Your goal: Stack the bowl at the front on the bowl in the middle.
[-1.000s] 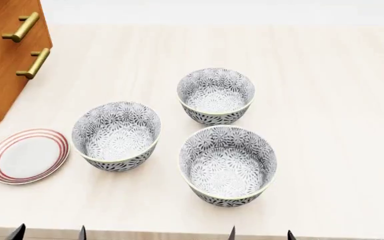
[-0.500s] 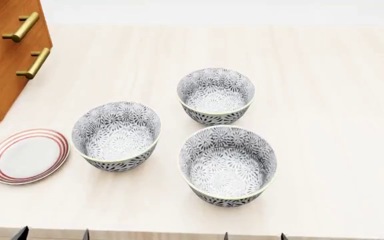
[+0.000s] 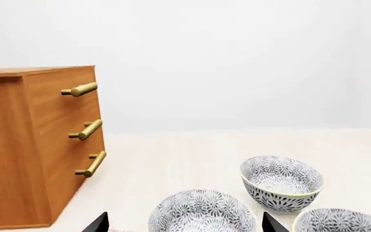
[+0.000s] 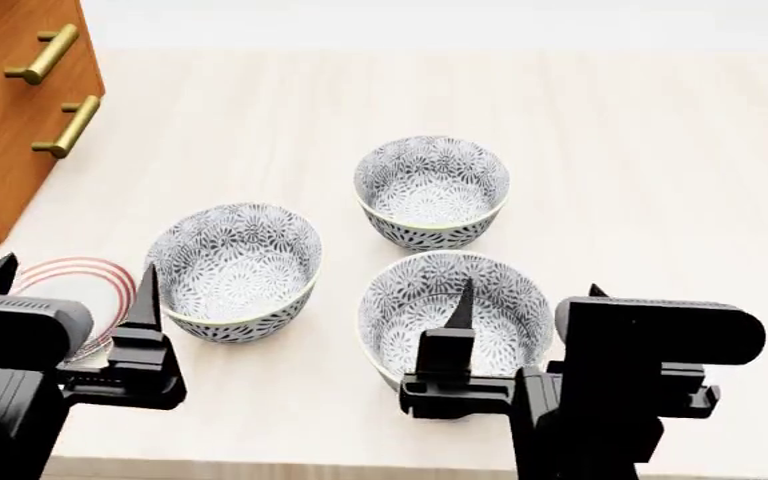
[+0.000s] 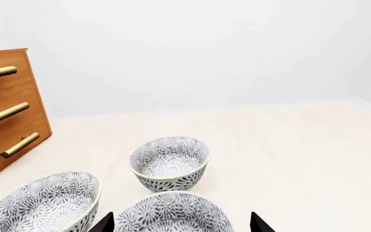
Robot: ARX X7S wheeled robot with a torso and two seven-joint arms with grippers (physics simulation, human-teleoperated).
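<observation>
Three bowls | front bowl (image 4: pixel 456 330) looking rigid, glazed, slippery, breakable | I am judging its rim the hold | my right claw (image 4: pixel 524 300) standing apart, empty | middle bowl (image 4: pixel 235 270) waiting.

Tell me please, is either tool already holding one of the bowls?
No, the head view shows all three bowls on the table, with both tools open and empty.

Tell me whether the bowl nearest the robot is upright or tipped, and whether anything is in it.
Upright and empty. The front bowl sits on the table with its rim level, and only its pattern shows inside. The right gripper hangs above it, fingers apart.
</observation>
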